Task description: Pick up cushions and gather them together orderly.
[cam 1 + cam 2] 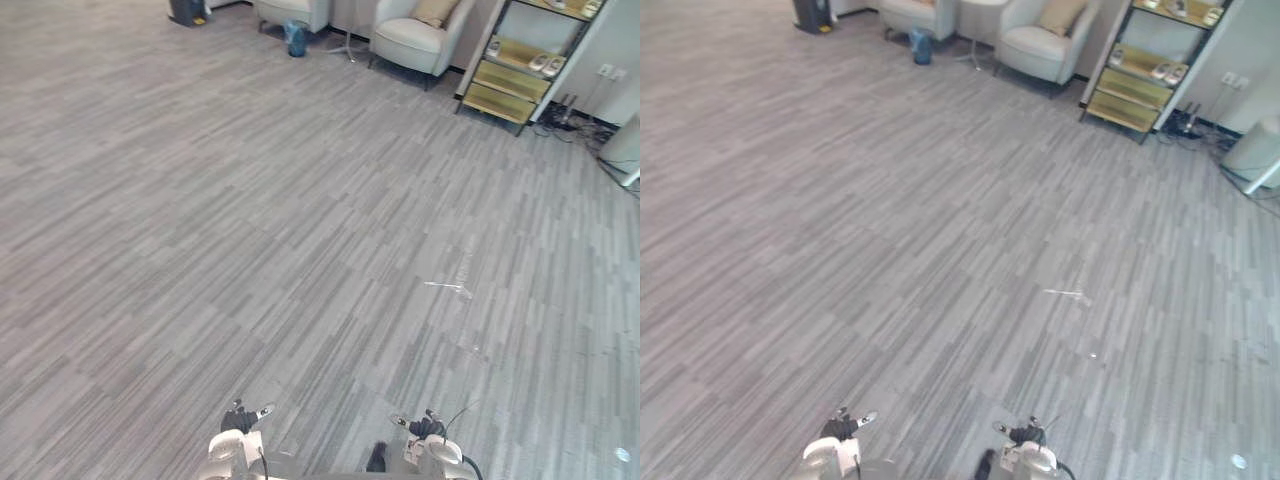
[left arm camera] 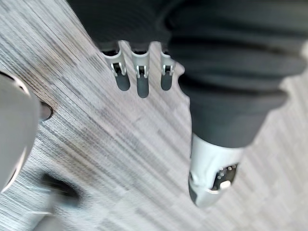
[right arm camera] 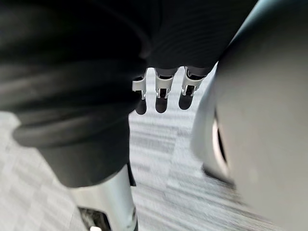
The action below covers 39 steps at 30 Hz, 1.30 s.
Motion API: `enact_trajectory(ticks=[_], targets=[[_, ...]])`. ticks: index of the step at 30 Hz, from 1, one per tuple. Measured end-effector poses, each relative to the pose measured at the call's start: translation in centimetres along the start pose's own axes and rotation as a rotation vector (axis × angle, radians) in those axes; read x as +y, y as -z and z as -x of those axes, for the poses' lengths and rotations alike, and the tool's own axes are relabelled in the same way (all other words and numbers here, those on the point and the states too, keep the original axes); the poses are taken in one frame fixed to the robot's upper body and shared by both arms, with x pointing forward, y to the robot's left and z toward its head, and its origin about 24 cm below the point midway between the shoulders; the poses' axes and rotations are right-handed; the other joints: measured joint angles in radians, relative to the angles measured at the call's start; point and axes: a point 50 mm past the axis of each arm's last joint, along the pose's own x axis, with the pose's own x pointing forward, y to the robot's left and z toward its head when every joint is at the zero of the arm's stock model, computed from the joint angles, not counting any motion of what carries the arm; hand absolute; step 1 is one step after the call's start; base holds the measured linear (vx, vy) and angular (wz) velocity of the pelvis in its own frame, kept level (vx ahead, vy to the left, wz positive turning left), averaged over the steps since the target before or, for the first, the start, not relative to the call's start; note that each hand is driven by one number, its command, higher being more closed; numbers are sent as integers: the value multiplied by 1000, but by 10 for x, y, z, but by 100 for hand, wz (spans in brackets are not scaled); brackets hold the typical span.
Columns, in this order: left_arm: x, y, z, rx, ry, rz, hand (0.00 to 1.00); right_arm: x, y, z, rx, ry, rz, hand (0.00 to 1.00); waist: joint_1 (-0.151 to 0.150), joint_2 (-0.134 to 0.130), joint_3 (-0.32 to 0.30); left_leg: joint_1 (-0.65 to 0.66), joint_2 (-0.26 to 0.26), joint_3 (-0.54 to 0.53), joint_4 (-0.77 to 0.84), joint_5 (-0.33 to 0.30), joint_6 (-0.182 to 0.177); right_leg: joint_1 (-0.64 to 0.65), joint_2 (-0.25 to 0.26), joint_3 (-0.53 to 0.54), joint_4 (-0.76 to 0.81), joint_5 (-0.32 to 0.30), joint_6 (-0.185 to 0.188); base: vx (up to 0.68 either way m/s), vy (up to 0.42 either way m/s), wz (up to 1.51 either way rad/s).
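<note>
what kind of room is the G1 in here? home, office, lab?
Probably a lounge or office waiting area, though that is not certain. Two pale armchairs stand at the far end, one with a tan cushion. A shelf unit stands beside them, and a wide grey striped floor stretches in front.

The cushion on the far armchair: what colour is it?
The cushion is tan; left eye view.

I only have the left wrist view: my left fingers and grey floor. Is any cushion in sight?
Observer: Yes, one tan cushion leans in a white armchair, far ahead to the right.
Operator: Anything near that chair?
Observer: A small blue object stands on the floor to its left.
Operator: Is the right hand free?
Observer: Yes, the right hand is open and holds nothing.
</note>
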Motion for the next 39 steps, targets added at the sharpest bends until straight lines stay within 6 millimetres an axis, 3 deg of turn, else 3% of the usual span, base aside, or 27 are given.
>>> enact_trajectory(ticks=[1, 2, 5, 6, 7, 8, 10, 11, 12, 14, 15, 16, 17, 19, 21, 22, 23, 24, 25, 26, 27, 30, 31, 33, 35, 36, 39], targets=[[2, 2, 0, 4, -3, -7, 0, -3, 0, -1, 1, 6, 3, 0, -4, -7, 0, 26, -11, -34, 5, -15, -26, 1, 14, 45, -37, 105, -65, 541, -165, 20], [1, 2, 1, 5, -1, -5, 0, -10, 0, -2, 6, 23, 11, 0, -9, 10, -4, 44, 14, -76, 31, -16, -29, 7, 35, 48, 3, 141, -106, 551, -182, 18], [0, 7, 2, 16, -9, 29, 0, -14, 1, -3, 15, 35, -11, 0, -5, 67, -20, -47, 80, -148, 288, 12, -62, 46, 90, 15, 16, 74, -117, 542, -169, -1], [1, 13, 3, 38, -22, 67, 0, -14, 0, -3, 10, 34, -9, 0, -6, 89, -17, -130, 102, -186, 507, 106, -40, 93, 130, 21, 13, 33, -125, 732, -135, -48], [2, 18, 5, 54, -30, 81, 0, -10, 1, -2, 8, 22, 13, 0, 6, 107, -5, -223, 127, -212, 761, 330, -28, 179, 171, 60, -11, -10, -139, 612, -102, -54], [2, 18, 5, 53, -27, 81, 0, -9, 0, -2, 4, 19, 20, 0, 9, 113, -2, -252, 131, -216, 823, 318, -28, 206, 181, 66, -18, -24, -142, 598, -30, -56], [2, 3, 4, -15, -8, 48, 0, -4, 5, -1, 29, 14, 12, 0, 25, 83, 23, -438, 91, -235, 988, 161, 1, 357, 186, 126, -66, -73, -139, 528, -8, -46], [1, 0, 3, -26, -1, 37, 0, -3, 6, -1, 36, 13, 6, 0, 30, 79, 25, -463, 80, -236, 972, 143, 3, 379, 184, 139, -79, -74, -136, 610, 18, -70], [1, -4, 3, -50, 7, 22, 0, -2, 8, -1, 48, 12, 3, 0, 40, 71, 29, -519, 53, -231, 864, 84, -5, 430, 169, 171, -106, -73, -131, 502, 85, -92], [-2, -10, 3, -72, 16, 23, 0, -2, 3, -2, 46, 18, -8, 0, 56, 72, 31, -582, 19, -226, 605, 64, -7, 486, 141, 219, -146, -98, -93, 505, 129, -88], [-4, -10, 3, -73, 21, 25, 0, -4, 4, -3, 47, 25, -9, 0, 58, 76, 30, -601, 9, -238, 438, 93, -19, 509, 129, 240, -165, -118, -73, 506, 248, -72], [-6, -5, 4, -58, 24, 26, 0, -15, 6, -4, 55, 57, -10, 0, 65, 97, 18, -583, 13, -249, 213, 271, -67, 541, 116, 285, -177, -167, -41, 526, 267, -77], [-5, -3, 4, -50, 23, 24, 0, -15, 8, -4, 62, 61, -8, 0, 69, 97, 11, -566, 9, -228, 203, 315, -51, 555, 109, 304, -181, -178, -37, 545, 275, -66], [3, -5, 3, -52, 6, 3, 0, -12, 15, -1, 84, 56, -28, 0, 69, 50, -5, -566, -35, -175, 248, 225, 0, 561, 45, 356, -161, -185, -27, 565, 209, -41], [3, -5, 2, -51, 5, 4, 0, -11, 15, 0, 81, 53, -30, 0, 86, 43, -9, -529, -34, -116, 266, 179, 31, 512, 18, 383, -15, -190, -2, 676, 250, -67], [3, -3, 3, -43, 11, -12, 0, -11, 18, 1, 81, 44, -25, 0, 84, 41, -7, -447, -44, -90, 249, 137, 52, 416, -11, 377, 259, -156, 94, 509, 207, -66], [2, -3, 3, -42, 13, -20, 0, -11, 19, 1, 83, 43, -23, 0, 81, 41, -7, -425, -50, -88, 242, 127, 56, 385, -19, 375, 341, -131, 128, 699, 250, -36], [-1, -2, 3, -37, 31, -53, 0, -16, 23, 3, 79, 54, -20, 0, 61, 40, -7, -329, -68, -90, 206, 106, 65, 304, -56, 338, 580, -125, 143, 301, 87, 3], [-3, -1, 3, -36, 36, -58, 0, -18, 22, 3, 70, 56, -20, 0, 55, 40, -7, -302, -71, -90, 193, 103, 67, 289, -69, 315, 619, -129, 136, 590, 131, 14], [-10, -4, 3, -43, 57, -65, 0, -21, 22, 3, 63, 64, -21, 0, 39, 43, -10, -199, -71, -93, 130, 100, 68, 220, -100, 219, 673, -158, 84, 390, 54, 9], [-11, -5, 3, -45, 59, -64, 0, -21, 22, 3, 61, 64, -22, 0, 38, 41, -13, -179, -68, -93, 113, 99, 66, 201, -102, 198, 666, -166, 71, 585, 56, 6], [-13, -4, 2, -33, 64, -67, 0, -21, 15, 1, 44, 61, -33, 0, 25, 39, -10, -37, -27, -89, -13, 87, 47, 110, -57, 74, 389, -179, 30, 470, -16, -1], [-12, -2, 2, -22, 63, -80, 0, -20, 12, 0, 36, 58, -34, 0, 8, 35, -8, -15, -17, -90, -44, 81, 37, 76, -27, 63, 191, -115, 26, 434, -51, 6], [-12, 0, 2, -14, 62, -86, 0, -18, 8, 0, 24, 53, -28, 0, -1, 25, 1, 23, -16, -98, -61, 63, 21, 49, 1, 85, -5, -13, 19, 492, -139, 22], [-7, 4, 2, -3, 45, -94, 0, -18, 8, 0, 18, 51, -19, 0, -7, 17, 4, 61, -13, -155, -45, 25, -12, 47, 26, 128, -89, 129, -45, 666, -255, 51], [-8, 8, 3, 9, 39, -90, 0, -22, 4, -1, 6, 63, -8, 0, -12, 34, -3, 65, 23, -208, 7, 23, -16, 53, 47, 117, -29, 151, -70, 489, -215, 49], [-6, 16, 6, 29, 23, -59, 0, -27, 1, -2, -11, 77, 29, 0, -7, 101, -14, -40, 80, -270, 294, 43, -33, 89, 107, 79, -1, 65, -91, 621, -280, 11]])
